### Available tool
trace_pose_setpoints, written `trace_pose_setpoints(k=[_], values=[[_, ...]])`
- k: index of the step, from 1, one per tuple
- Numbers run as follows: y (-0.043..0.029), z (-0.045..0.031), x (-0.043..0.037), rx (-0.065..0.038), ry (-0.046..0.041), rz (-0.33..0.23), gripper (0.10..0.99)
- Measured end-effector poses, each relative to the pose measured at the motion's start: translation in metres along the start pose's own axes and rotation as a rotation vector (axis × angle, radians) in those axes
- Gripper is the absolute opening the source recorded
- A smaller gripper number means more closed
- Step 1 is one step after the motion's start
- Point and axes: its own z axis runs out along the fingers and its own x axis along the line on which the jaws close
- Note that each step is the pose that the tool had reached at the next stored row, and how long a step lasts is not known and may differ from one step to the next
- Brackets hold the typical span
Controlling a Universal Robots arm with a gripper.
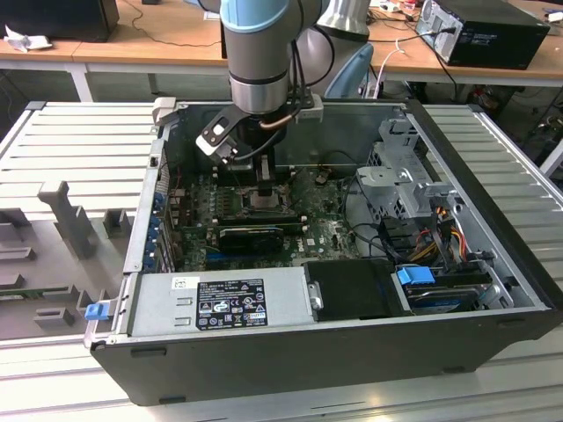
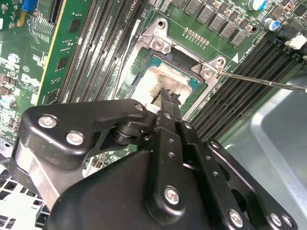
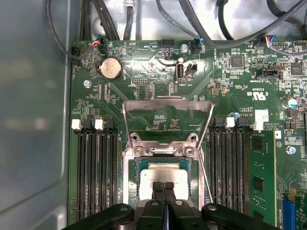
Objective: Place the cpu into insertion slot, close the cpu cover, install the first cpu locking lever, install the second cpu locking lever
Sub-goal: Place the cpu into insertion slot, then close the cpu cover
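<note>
A ribbed grey metal counter (image 1: pixel 79 141) fills most of the exterior view, with grey moulded fixtures (image 1: pixel 75 224) standing at its left edge. Across the top of the frame runs a long wooden counter (image 1: pixel 158 48) on white legs, carrying a black computer tower (image 1: pixel 493 31) at the upper right, a dark box (image 1: pixel 62 18) at the upper left, and loose cables (image 1: pixel 167 18). A blue joint cap of the robot arm shows at upper centre.

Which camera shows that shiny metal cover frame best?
The first wrist view: the cpu cover faces the camera, swung open, its whole frame and window plain. In the second wrist view it is hard to tell from the metalwork of the insertion slot. In the exterior view it is too small to make out.
</note>
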Motion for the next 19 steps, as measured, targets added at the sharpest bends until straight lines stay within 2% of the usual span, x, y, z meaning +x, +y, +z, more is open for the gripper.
trace_pose_setpoints(k=[13,16,19], values=[[0.0007,-0.0077,0.0001,0.0,-0.0002,0.001,0.106],[0.005,-0.0075,0.0001,0.009,-0.0003,0.002,0.106],[0.0053,-0.0095,0.0002,0.01,-0.0004,0.002,0.106]])
